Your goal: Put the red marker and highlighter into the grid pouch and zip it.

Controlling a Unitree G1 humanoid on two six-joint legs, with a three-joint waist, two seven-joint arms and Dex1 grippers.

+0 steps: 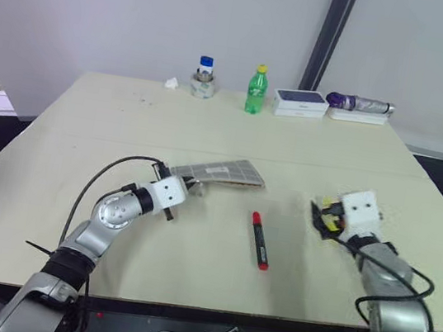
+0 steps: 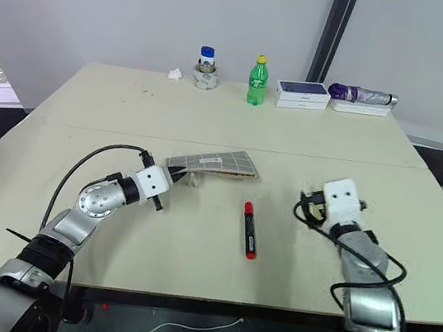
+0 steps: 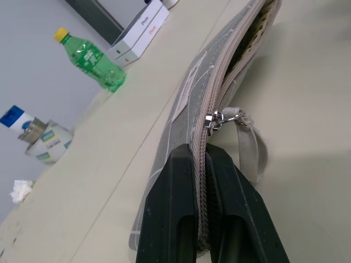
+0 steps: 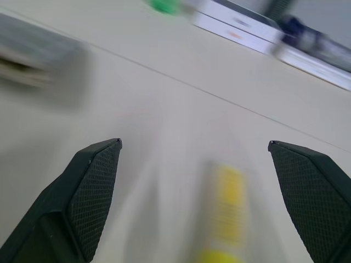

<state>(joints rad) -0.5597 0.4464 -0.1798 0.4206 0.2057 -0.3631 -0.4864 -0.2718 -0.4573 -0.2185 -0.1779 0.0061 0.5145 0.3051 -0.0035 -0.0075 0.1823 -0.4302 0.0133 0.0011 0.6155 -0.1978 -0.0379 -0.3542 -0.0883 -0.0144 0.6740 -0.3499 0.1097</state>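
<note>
One pouch [image 1: 225,171] sits just above the middle of the left eye view, its left end lifted off the table [image 1: 112,116]. The left gripper [image 1: 192,185] has both fingers pressed together on that end, clamped along the zipper line; in the left wrist view the zipper pull [image 3: 213,121] sits just past the fingertips and the far end of the pouch gapes open.

One marker [image 1: 259,239], red with a black middle, lies flat and free on the table, lower centre of the frame, well apart from both grippers.

One highlighter [image 4: 227,216] shows as a yellow blur in the right wrist view, lying on the table between the right gripper's [image 1: 327,215] two fingers, which stand wide apart and do not touch it.

Along the table's far edge stand one green bottle [image 1: 255,90], one small jar [image 1: 204,78], three white boxes [image 1: 300,103], one folded umbrella [image 1: 360,104] and one crumpled tissue [image 1: 171,83].
</note>
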